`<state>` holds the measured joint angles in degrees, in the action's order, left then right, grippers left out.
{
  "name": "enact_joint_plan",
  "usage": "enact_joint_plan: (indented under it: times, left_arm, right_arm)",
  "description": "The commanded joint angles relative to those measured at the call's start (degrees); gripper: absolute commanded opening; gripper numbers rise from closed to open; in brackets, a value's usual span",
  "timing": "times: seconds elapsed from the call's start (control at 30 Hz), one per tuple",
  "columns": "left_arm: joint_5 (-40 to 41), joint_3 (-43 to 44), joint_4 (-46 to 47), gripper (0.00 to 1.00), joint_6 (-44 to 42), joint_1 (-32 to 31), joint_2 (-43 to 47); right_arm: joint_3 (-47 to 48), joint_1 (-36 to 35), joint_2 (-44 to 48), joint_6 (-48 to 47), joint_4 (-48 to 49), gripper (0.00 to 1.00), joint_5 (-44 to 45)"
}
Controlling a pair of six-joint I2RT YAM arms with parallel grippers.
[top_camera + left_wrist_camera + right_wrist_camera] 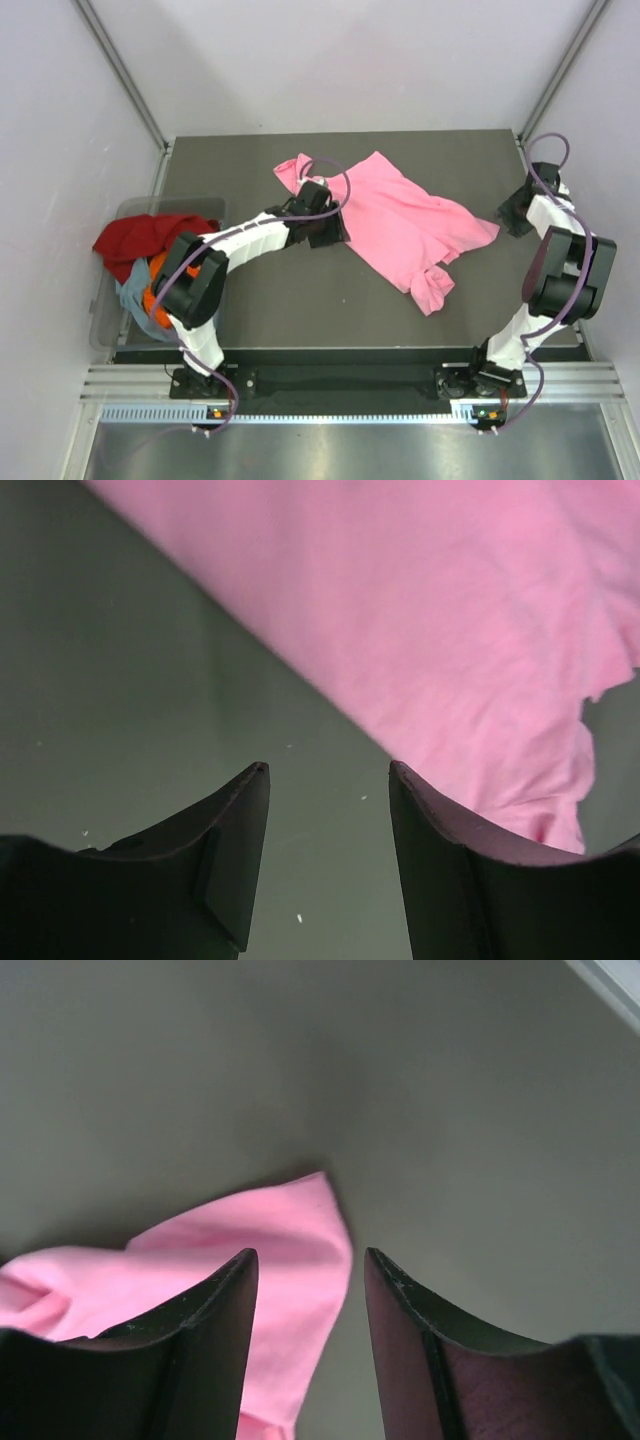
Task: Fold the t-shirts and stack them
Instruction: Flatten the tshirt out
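Bin of clear plastic point(104, 322) sits at the left edge of my dark grey table point(300, 310), beside the left arm's base. Three crumpled t-shirts are piled in it. A dark red one point(150, 238) lies on top toward the far end, an orange one point(158, 268) is under it, and a grey-blue one point(133, 298) is lowest, at the near end. The left arm's elbow hides part of the pile.

On the open table, right of centre, a bright pink t-shirt point(400, 220) lies unfolded and rumpled. One sleeve reaches toward the far left and a bunched part points toward the near edge.

My left gripper point(322, 226) hangs at the pink shirt's left edge. Its wrist camera shows the fingers spread, with only bare table in the gap between them. The pink cloth starts just past the fingertips, so this gripper is released and holds nothing.

My right gripper point(308, 1252) is at the table's right side, above the shirt's right-hand corner. Its fingers also stand apart. That pink corner lies flat on the table under the gap and is not pinched.
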<state>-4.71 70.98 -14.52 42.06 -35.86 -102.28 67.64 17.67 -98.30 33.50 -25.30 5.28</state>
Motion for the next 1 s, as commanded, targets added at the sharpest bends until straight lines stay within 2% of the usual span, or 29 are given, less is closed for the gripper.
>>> enact_joint_plan:
  times: [0.0,0.07,0.23,0.43,0.7,0.77,0.8,0.83,0.87,0.9,0.97]
  left_arm:
    - [-0.8,-3.4,8.7,0.56,6.6,-0.3,-1.7]
    - [-2.3,-3.6,11.7,0.56,7.4,-0.6,-4.8]
    - [-3.5,-0.5,12.5,0.57,7.8,-1.0,-11.9]
    - [-3.0,0.6,12.9,0.56,9.0,-1.4,-15.4]
    - [-2.0,2.9,12.5,0.4,9.7,-1.3,-17.5]
    - [-1.7,3.0,12.2,0.2,9.6,-1.3,-17.3]
    - [-1.4,3.9,11.5,0.12,8.7,-1.1,-17.2]
    - [-0.8,4.9,10.0,0.0,8.0,-1.0,-16.7]
    - [0.8,6.2,5.2,0.0,7.0,-0.6,-16.2]
    - [1.7,9.1,2.3,0.0,5.8,0.4,-15.4]
    - [7.3,12.4,-3.7,0.0,2.0,1.7,-11.6]
  right_arm:
    - [3.8,1.7,-3.0,-4.2,2.2,0.48,-1.8]
    - [3.7,3.0,-4.9,-5.6,4.0,0.48,-3.6]
    - [2.1,5.0,-6.6,-6.2,8.2,0.49,-9.8]
    - [-0.9,5.0,-7.4,-5.6,10.1,0.48,-10.9]
    - [-2.0,4.9,-9.1,-4.8,8.8,0.45,-9.4]
    - [-2.8,5.0,-8.5,-4.8,9.9,0.36,-9.4]
    - [-2.4,4.9,-8.7,-4.7,9.5,0.22,-9.7]
    - [-1.8,4.9,-8.8,-4.7,9.1,0.14,-10.2]
    - [-0.4,4.8,-8.7,-4.8,8.7,0.05,-11.1]
    - [0.4,4.8,-8.2,-4.4,7.2,0.0,-12.1]
    - [2.7,4.1,-4.6,-4.3,5.5,0.0,-12.4]
